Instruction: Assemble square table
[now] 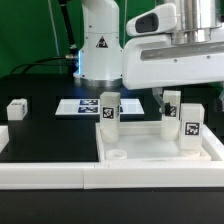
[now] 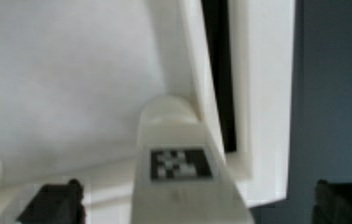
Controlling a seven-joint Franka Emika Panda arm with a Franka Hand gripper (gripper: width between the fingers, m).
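Where the exterior view looks: square table (image 1: 150,148) just behind the border wall (image 1: 40,175), three upright legs (image 1: 110,112) on it, a loose leg (image 1: 17,108) well apart. Wrist view: gripper (image 2: 199,205) spread around one tagged leg (image 2: 178,150), not touching. Hazard, I'd judge: off-centre closing topples it.

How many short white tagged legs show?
4. Loose leg at the exterior view's left; upright leg at white slab's left corner; rear leg and front leg at its right.
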